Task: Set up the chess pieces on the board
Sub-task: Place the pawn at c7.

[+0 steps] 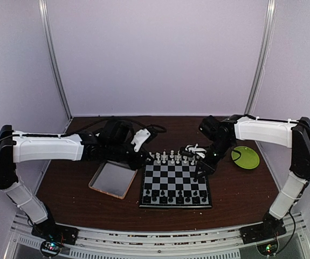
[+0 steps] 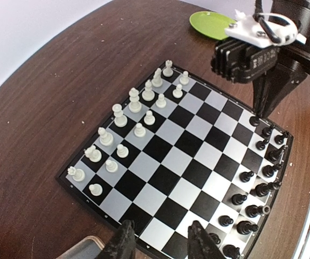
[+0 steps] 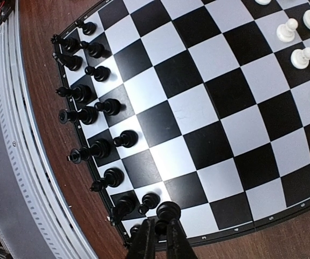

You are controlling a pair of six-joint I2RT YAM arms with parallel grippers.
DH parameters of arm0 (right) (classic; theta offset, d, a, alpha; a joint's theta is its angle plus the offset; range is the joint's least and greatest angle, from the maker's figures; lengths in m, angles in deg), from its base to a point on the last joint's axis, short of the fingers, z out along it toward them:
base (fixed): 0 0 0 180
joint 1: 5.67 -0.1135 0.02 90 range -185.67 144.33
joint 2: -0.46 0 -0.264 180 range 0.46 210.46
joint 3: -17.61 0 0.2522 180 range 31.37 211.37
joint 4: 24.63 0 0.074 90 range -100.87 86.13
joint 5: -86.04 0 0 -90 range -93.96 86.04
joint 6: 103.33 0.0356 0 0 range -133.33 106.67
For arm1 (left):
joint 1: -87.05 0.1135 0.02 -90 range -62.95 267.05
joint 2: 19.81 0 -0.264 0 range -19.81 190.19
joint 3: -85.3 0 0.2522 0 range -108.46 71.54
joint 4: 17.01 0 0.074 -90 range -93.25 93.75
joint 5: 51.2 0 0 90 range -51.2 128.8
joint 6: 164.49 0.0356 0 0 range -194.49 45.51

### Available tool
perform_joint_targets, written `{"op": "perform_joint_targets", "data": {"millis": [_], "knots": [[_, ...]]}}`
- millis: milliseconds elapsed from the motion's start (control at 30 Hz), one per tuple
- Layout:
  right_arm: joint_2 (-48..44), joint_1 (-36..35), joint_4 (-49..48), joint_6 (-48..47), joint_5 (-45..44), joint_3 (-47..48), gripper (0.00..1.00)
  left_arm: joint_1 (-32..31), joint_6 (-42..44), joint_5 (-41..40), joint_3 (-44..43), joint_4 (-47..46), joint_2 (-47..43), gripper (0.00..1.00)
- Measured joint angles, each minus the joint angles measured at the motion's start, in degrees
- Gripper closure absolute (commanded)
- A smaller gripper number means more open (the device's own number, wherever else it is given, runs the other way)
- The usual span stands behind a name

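Dark brown wood, matt and finely grained, for the table point(image 1: 74, 205). Nearest on it, the board point(image 1: 175, 183): flat, square, glossy black and pale grey checks inside a thin black border, lying centre-front between the two arms. Along its near edge, the black chess pieces point(image 1: 175, 198), tiny turned shapes in two ranks, too crowded to count surely in any view.

From both wrists: the right gripper point(image 3: 160, 233) by the board's near right corner, fingers drawn narrow and nipping a black pawn point(image 3: 168, 209) beside its neighbours. From overhead, merely a dark blur there.

Left of the board and just beside it, a silver rectangular tray point(image 1: 111, 179) with a pale raised rim.

Only from the left wrist: the left gripper point(image 2: 163, 243), spread wide and holding nothing, hovering over the board's left edge near the tray.

Farther back, the white chess pieces point(image 2: 135, 100) in two ranks, counted from the left wrist as sixteen: eight pawns ahead of eight taller men. Beyond to the right, apart from the board, one round lime-green plate point(image 1: 245, 157).
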Motion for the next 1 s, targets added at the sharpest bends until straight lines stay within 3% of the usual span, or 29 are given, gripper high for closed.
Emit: {"op": "perform_joint_targets", "data": {"millis": [500,1000], "knots": [[0.3,-6.5,-3.9,0.1,0.0,-2.4,0.91,0.3,-0.4,-0.1,0.4,0.5,-0.3,0.66],[3.5,-7.3,-5.7,0.2,-0.4,-2.8,0.91,0.3,-0.5,-0.2,0.5,1.5,-0.9,0.66]]}}
